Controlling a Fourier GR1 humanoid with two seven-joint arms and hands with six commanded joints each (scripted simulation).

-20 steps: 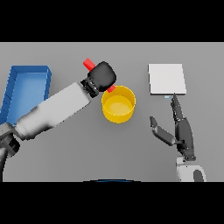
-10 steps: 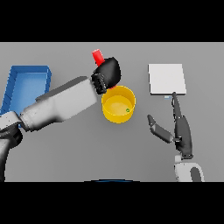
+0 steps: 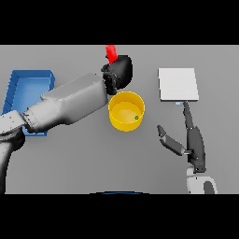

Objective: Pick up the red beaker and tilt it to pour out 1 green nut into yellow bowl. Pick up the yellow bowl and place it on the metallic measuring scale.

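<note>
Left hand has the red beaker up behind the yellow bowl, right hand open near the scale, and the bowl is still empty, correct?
Not quite: the yellow bowl is not empty. The head view shows a green nut inside it. The rest holds: the left hand grips the red beaker behind the bowl, and the right hand is open near the scale.

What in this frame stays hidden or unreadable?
- Red beaker, head view: lower part hidden behind the left hand; contents unseen.
- Green nut in the yellow bowl: too small to show shape.
- Metallic measuring scale: no reading visible.
</note>
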